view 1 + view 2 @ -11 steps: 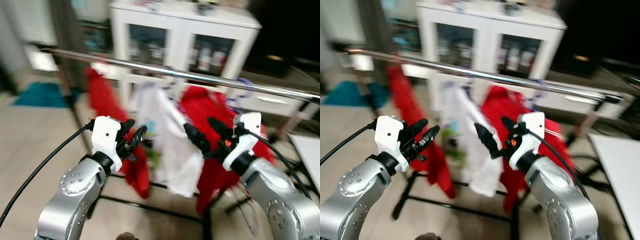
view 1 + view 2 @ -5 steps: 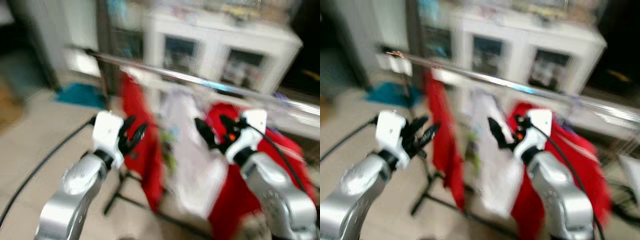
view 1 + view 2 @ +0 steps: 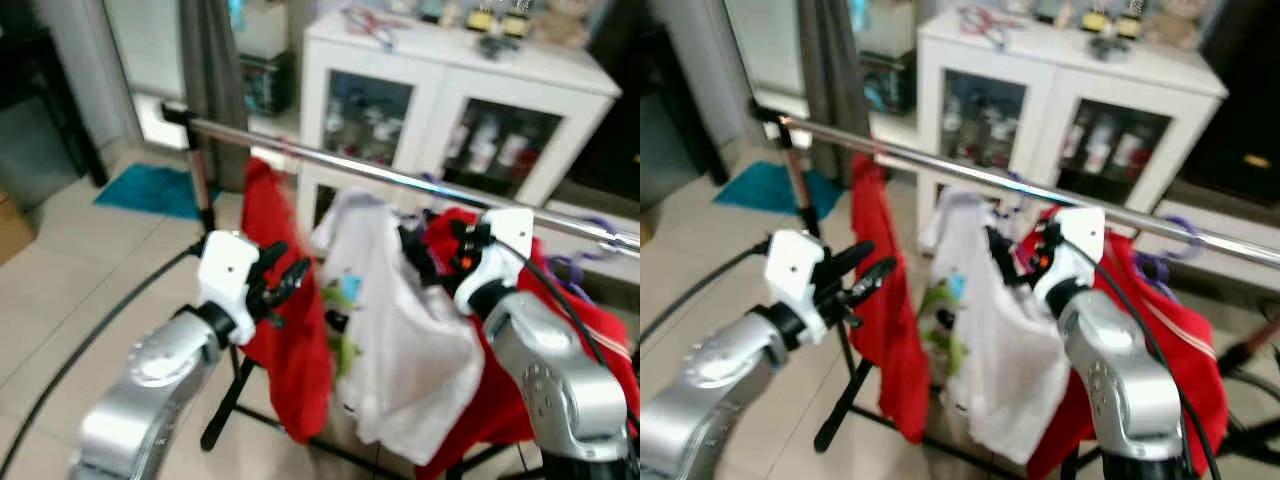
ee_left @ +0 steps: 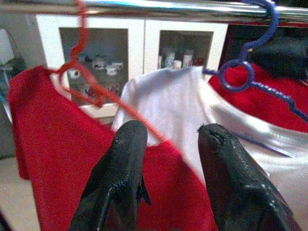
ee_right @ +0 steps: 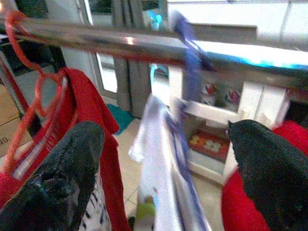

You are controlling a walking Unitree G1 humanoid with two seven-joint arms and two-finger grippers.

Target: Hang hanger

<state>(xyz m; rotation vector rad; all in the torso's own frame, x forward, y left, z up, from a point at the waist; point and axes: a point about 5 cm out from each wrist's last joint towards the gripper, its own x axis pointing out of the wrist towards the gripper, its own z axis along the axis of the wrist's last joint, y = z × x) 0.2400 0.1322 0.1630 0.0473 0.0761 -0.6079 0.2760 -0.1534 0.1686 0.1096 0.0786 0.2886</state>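
White glass-door cabinet (image 3: 455,110), teal mat (image 3: 150,190) on tiled floor (image 3: 70,290), grey curtain (image 3: 210,70)

No legible text, labels, brands or numbers anywhere in views except "NO" on the cardboard box.

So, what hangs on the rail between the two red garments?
A white shirt hangs between the left red garment and the right red garment in the left eye view.

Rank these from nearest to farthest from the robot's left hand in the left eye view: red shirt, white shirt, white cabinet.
1. Red shirt, right beside the left hand.
2. White shirt, further right on the rail.
3. White cabinet, behind the rail.
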